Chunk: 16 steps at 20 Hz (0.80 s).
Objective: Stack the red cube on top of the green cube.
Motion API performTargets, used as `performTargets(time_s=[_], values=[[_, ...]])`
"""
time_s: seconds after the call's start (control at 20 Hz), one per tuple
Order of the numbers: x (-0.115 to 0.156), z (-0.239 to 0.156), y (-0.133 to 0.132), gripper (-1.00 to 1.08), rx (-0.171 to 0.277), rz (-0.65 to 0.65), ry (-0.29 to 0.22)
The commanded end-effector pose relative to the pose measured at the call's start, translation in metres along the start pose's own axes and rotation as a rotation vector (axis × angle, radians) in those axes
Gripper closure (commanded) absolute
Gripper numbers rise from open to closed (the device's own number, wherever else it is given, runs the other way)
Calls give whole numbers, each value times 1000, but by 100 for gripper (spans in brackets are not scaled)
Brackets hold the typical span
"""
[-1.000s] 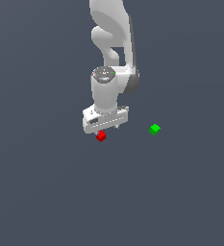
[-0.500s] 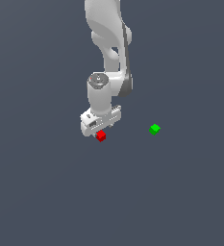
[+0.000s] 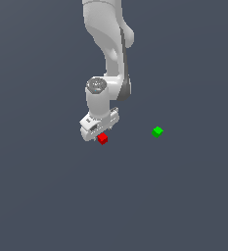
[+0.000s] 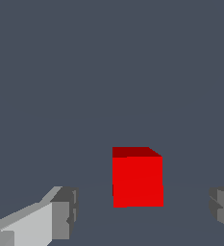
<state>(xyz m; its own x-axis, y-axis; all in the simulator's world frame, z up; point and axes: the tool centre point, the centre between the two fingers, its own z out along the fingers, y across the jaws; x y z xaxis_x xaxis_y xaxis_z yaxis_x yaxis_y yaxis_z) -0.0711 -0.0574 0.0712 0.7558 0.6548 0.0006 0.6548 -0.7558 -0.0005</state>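
Lowered since earlier | gripper wide apart | hovers above red cube, no contact

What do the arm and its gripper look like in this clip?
The arm is smooth, glossy white with rounded links, a dark seam down one side and a grey disc capping the wrist joint. The gripper is a boxy white block; in the wrist view its jaws are light grey with darker grey blocky tips.

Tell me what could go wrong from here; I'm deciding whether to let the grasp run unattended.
1. In the wrist view the red cube sits roughly centred between the open fingers, but closing may still shove or twist it.
2. The green cube lies apart, toward the exterior view's right; a skewed grip could make the stack land off-centre.
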Motion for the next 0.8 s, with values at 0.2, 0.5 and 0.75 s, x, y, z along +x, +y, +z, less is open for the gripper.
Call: performTargets(time_s=[0.2,0.5,0.75], values=[[-2,3,1,-92,0,-19,-1],[-1,1,1,-92,0,-11,-1],[-1,10,1,-92,0,-11,-1]])
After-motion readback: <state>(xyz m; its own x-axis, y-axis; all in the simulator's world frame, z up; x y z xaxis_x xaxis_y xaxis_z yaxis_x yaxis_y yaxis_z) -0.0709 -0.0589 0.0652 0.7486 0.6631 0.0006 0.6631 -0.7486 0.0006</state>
